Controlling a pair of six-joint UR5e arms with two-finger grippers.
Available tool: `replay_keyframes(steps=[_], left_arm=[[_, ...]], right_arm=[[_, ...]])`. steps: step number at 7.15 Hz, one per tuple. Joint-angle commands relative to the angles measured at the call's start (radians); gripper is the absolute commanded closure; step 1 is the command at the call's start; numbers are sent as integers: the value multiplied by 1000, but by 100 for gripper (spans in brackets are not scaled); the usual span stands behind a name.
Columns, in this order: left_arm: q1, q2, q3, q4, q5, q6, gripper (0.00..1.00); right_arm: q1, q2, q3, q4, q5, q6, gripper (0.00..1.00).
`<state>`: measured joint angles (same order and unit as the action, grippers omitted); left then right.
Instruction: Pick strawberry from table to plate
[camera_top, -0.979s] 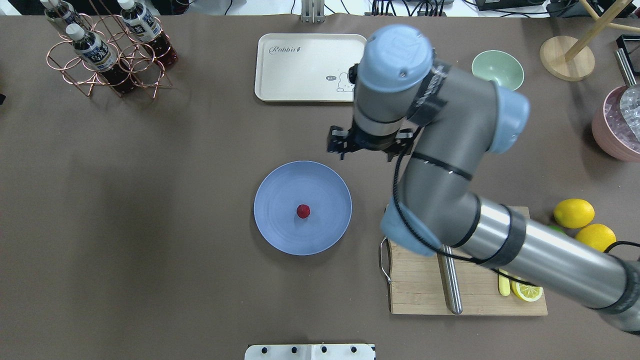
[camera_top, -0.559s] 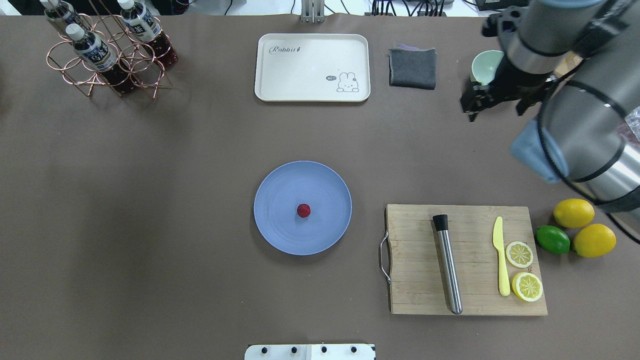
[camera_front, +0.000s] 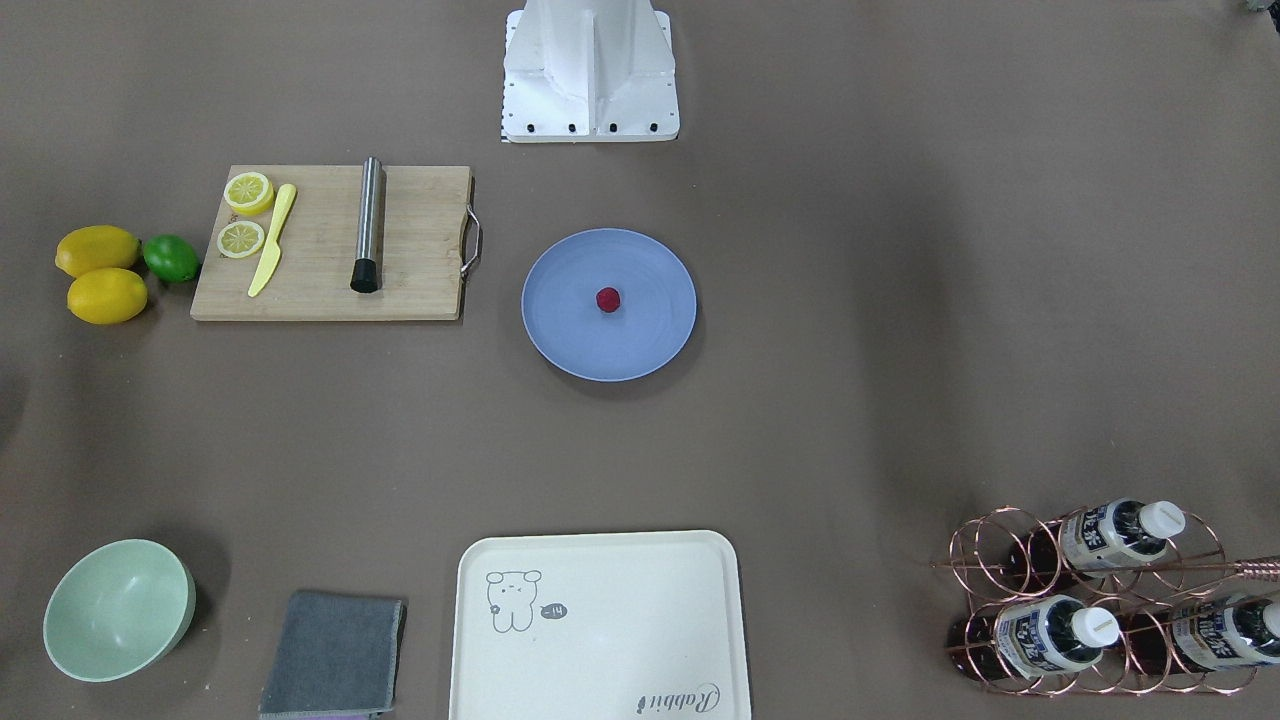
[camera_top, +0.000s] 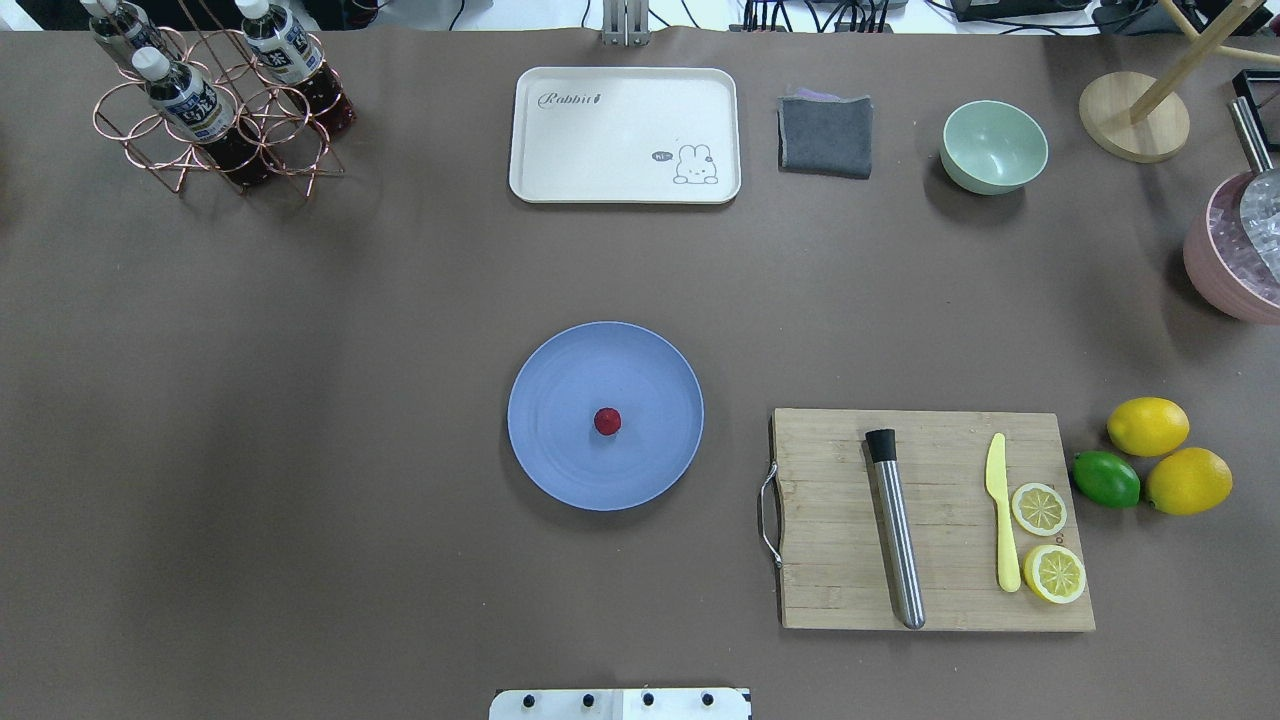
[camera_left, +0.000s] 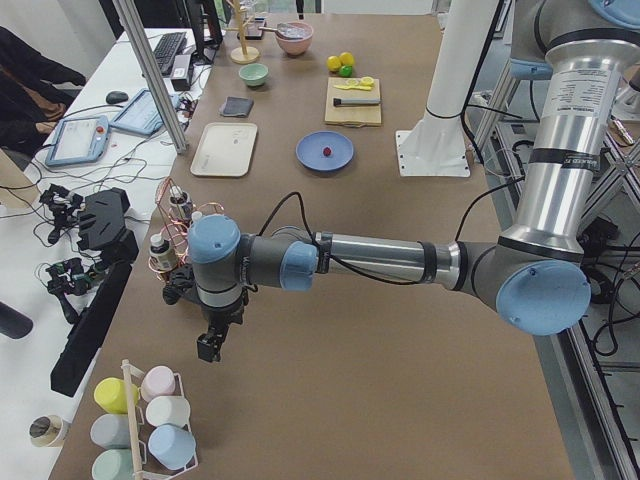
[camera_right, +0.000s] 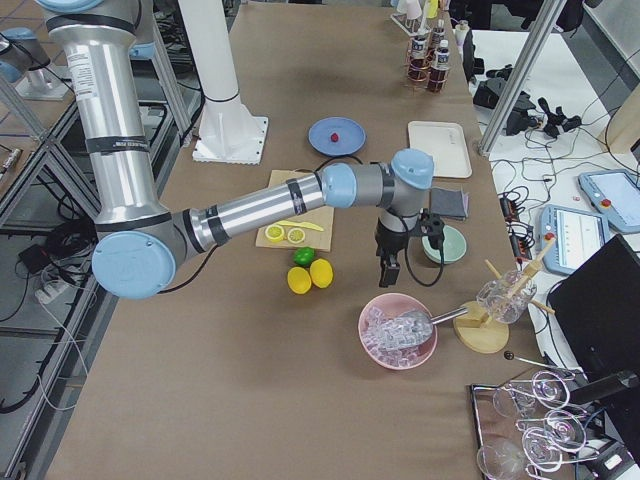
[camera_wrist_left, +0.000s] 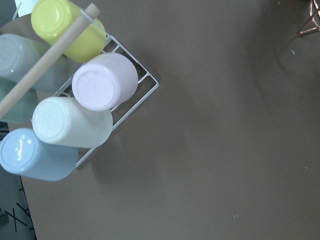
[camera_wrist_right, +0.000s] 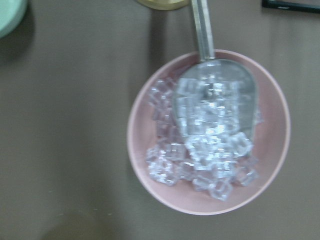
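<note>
The strawberry is a small dark red berry lying near the middle of the blue-grey plate, which rests on the grey-brown table. The front-facing view shows the strawberry on the plate too. Neither arm is over the plate. My left gripper hangs far off at the table's left end beside a cup rack, seen only in the exterior left view. My right gripper hangs near the pink ice bowl, seen only in the exterior right view. I cannot tell whether either gripper is open or shut.
A wooden cutting board with a steel muddler, yellow knife and lemon slices lies right of the plate. Lemons and a lime sit beyond it. A cream tray, grey cloth, green bowl, bottle rack and pink ice bowl line the far edge and right end.
My right arm swung from above the table's middle off to the right and left the overhead view. The strawberry stayed put on the plate.
</note>
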<state>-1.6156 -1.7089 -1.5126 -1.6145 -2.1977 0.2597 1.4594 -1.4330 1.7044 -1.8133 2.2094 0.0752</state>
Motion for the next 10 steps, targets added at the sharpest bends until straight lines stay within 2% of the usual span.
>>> replay_keyframes(steps=[1, 10], left_arm=[[-1, 29, -20, -1, -1, 1, 2], [25, 64, -44, -10, -2, -5, 2]], right_arm=[[148, -14, -181, 109, 3, -161, 0], [182, -27, -187, 120, 21, -158, 0]])
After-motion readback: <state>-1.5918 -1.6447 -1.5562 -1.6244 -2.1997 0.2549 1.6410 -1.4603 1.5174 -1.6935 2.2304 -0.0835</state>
